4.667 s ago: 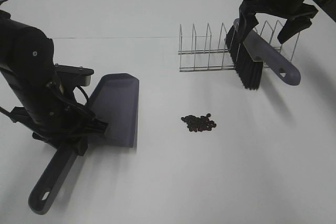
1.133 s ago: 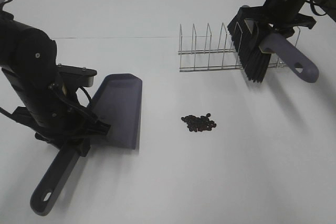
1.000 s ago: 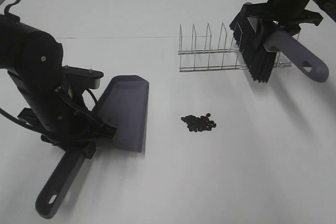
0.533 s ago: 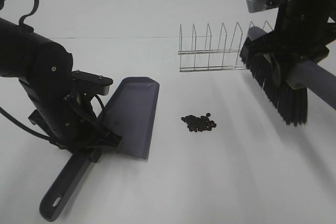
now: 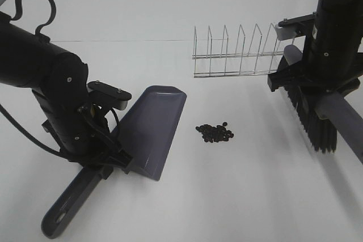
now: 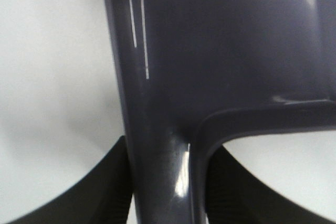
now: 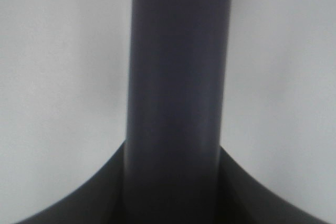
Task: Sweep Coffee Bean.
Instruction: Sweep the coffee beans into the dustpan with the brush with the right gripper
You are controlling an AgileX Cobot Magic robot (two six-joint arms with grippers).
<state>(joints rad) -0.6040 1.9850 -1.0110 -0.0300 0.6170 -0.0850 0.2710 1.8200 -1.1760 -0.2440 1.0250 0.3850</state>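
A small heap of dark coffee beans [image 5: 214, 133] lies on the white table near its middle. My left gripper [image 5: 105, 160] is shut on the handle of the grey-purple dustpan [image 5: 154, 128], whose open mouth faces the beans from their left, a short gap away. The left wrist view shows the dustpan neck [image 6: 163, 145] between the two fingers. My right gripper [image 5: 317, 97] is shut on the grey handle of the brush [image 5: 340, 122]; its black bristles [image 5: 315, 123] hang to the right of the beans. The right wrist view shows only the brush handle [image 7: 176, 93].
A wire dish rack [image 5: 241, 55] stands behind the beans, just left of the right arm. The table is white and bare around the heap.
The left arm slid the dustpan rightward toward the beans. The right arm lifted the brush off the wire rack and brought it forward and down, to the right of the heap.
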